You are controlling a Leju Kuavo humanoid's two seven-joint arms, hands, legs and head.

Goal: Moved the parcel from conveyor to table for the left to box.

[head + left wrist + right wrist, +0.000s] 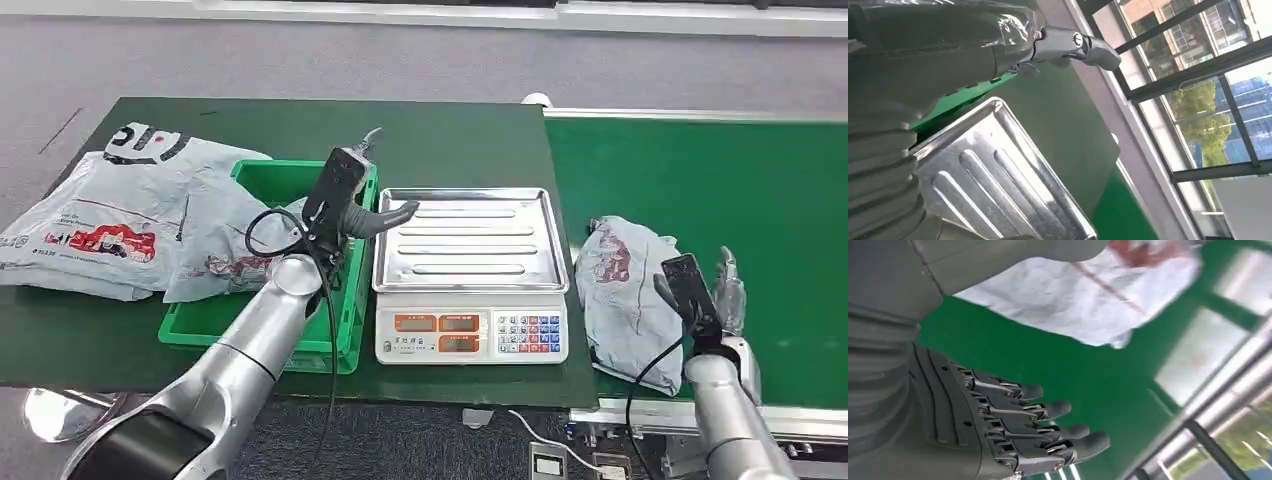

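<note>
Parcel on the conveyor, both hands empty.

You see the grey parcel [625, 290] lying at the belt's left edge on the green conveyor [760, 210], right of centre, beside the scale [470, 265]. Your right hand [722, 295] is just beside it, fingers [1048, 410] spread. Your left hand [352, 205] hovers mid-frame over the green box [262, 180], fingers apart, holding nothing.
</note>
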